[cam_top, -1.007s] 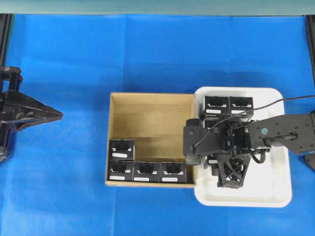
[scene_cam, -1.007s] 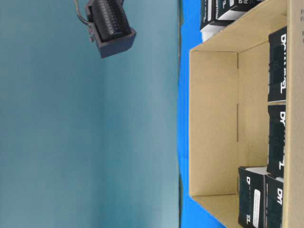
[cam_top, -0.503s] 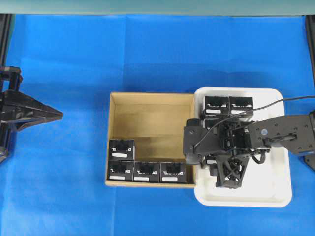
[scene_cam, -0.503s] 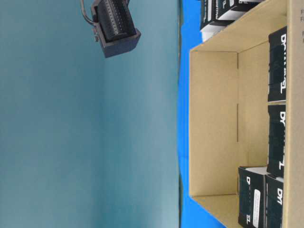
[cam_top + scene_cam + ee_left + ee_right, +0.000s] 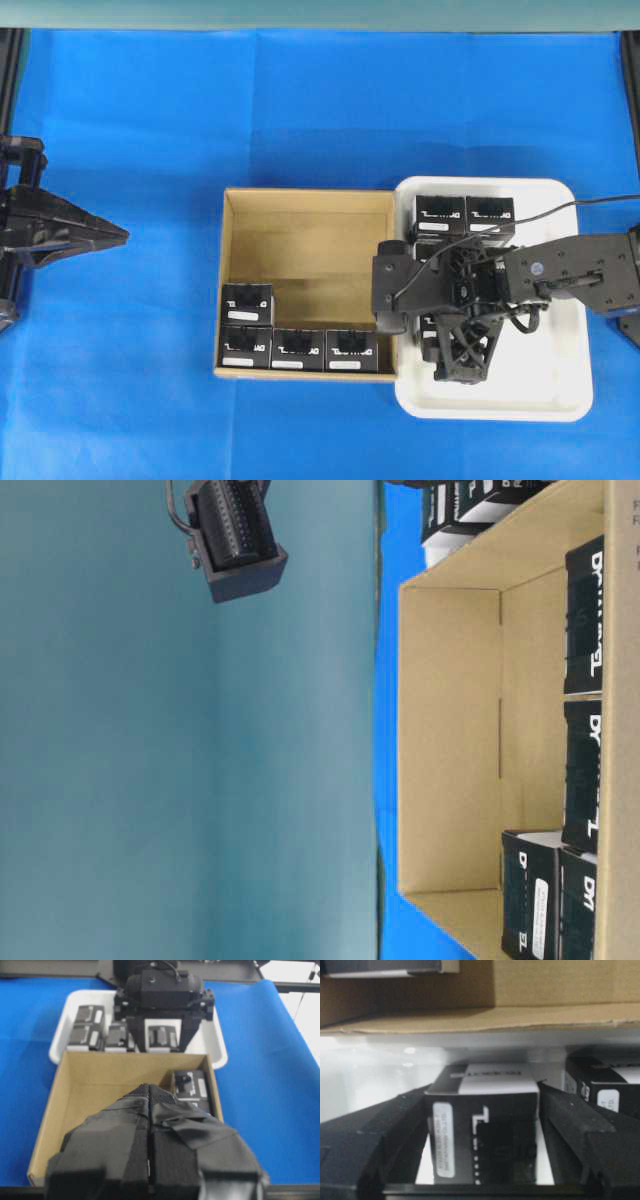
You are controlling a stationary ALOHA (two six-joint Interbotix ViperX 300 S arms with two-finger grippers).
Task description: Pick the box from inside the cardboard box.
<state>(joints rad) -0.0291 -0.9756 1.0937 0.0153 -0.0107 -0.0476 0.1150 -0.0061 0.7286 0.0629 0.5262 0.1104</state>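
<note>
The cardboard box (image 5: 305, 245) lies mid-table, with several black boxes along its near and left walls, such as one (image 5: 247, 299) and another (image 5: 351, 349). My right gripper (image 5: 483, 1091) hangs over the white tray (image 5: 560, 390) just beyond the carton's right wall. Its fingers (image 5: 395, 1125) press both sides of a black box (image 5: 485, 1125) with a white label, low in the tray. That box also shows in the left wrist view (image 5: 161, 1037). My left gripper (image 5: 120, 235) is shut and empty, far left of the carton, pointing at it.
More black boxes stand in the tray, two at its far edge (image 5: 465, 212) and others beside the held one (image 5: 607, 1090). The tray's near right part is bare white. Blue cloth (image 5: 300, 110) covers the table around both containers.
My right gripper has shifted slightly toward the carton with the box between its fingers. The left arm has barely moved.
</note>
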